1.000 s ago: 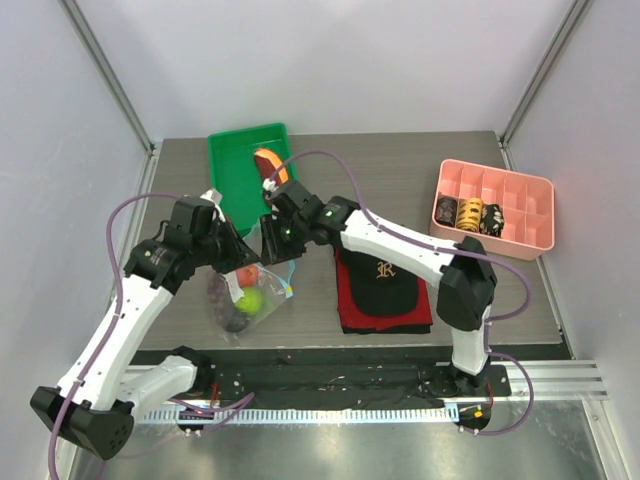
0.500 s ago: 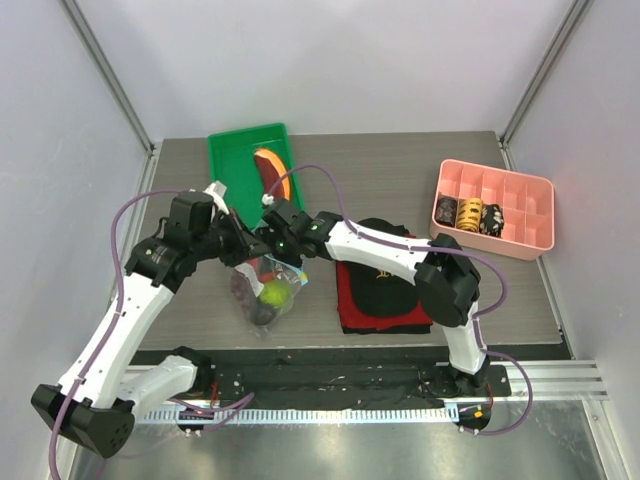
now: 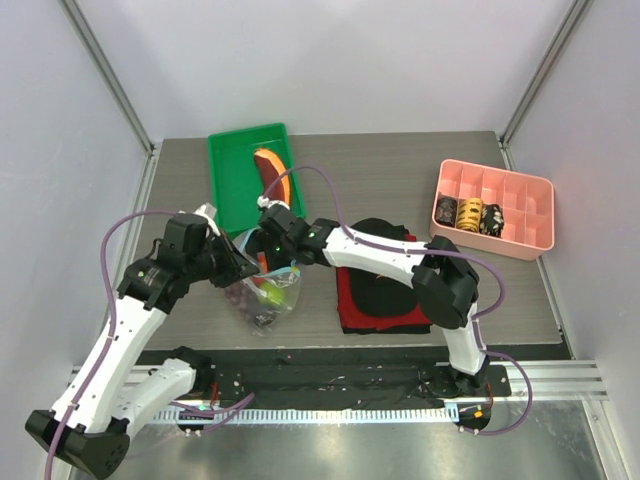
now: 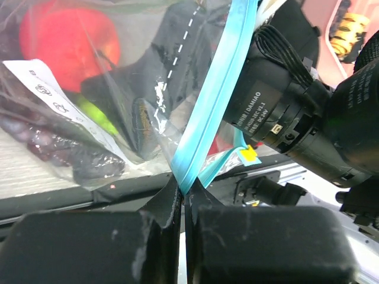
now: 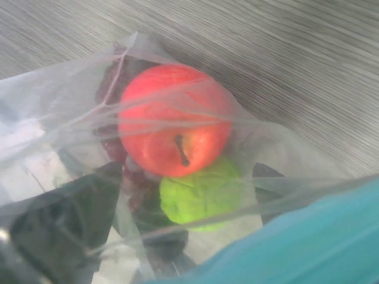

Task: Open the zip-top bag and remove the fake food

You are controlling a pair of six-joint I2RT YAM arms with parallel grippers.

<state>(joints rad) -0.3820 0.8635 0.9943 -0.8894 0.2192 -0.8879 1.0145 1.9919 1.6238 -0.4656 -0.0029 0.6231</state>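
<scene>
Our left gripper (image 4: 183,198) is clamped tight on the blue zip strip (image 4: 216,97) of the bag (image 3: 268,300), holding that edge of its mouth. Our right gripper (image 5: 186,171) stands with its fingers (image 5: 65,219) spread wide and grips nothing; it pokes at the bag's mouth from the other side. Just ahead of it, inside the plastic, lie the apple (image 5: 172,118) and the green piece (image 5: 201,198), touching, with the grapes (image 4: 59,154) beside them. The bag hangs between the two grippers over the near left of the worktop (image 3: 400,165). The melon slice (image 3: 272,170) lies in the green tray (image 3: 232,170) behind. To the right lie a black cap (image 3: 385,285) and, well apart, a pink box (image 3: 520,245).
</scene>
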